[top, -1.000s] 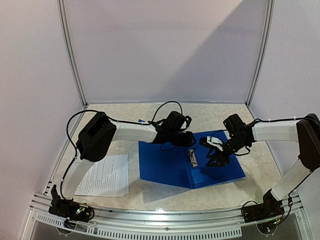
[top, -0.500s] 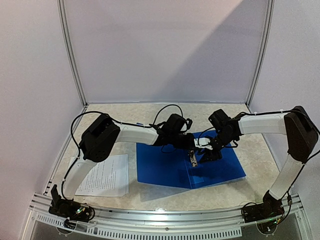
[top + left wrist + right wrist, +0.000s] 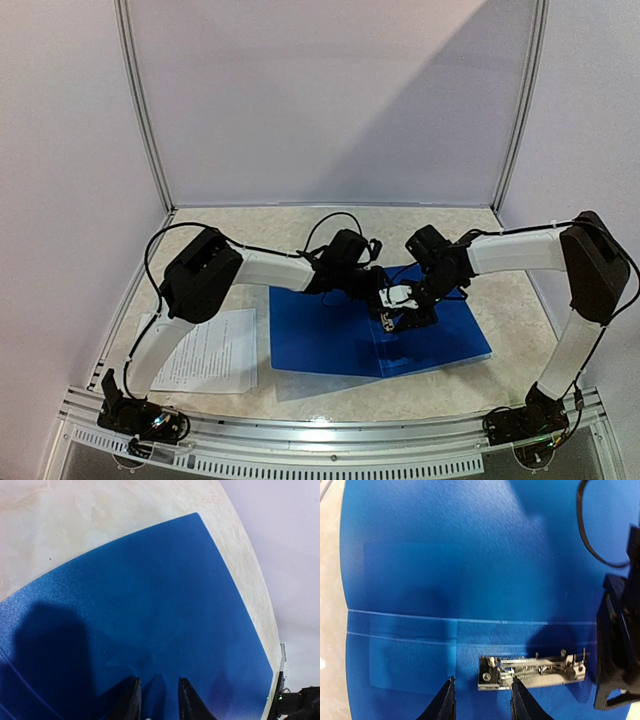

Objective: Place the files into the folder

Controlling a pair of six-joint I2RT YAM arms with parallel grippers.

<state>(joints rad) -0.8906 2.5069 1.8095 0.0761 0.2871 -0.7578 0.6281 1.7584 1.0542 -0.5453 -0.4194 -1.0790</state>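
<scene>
The bright blue folder (image 3: 320,340) lies open at the middle of the marbled surface (image 3: 250,225). Its metal clip (image 3: 532,672) sits by the spine crease. The printed paper sheets (image 3: 210,350) lie flat at the lower left of the overhead view, just beside the folder and outside it. The left gripper (image 3: 158,682) is low over the right flap, its fingers slightly apart and holding nothing. The right gripper (image 3: 483,680) is partly open and empty, its tips just short of the clip.
</scene>
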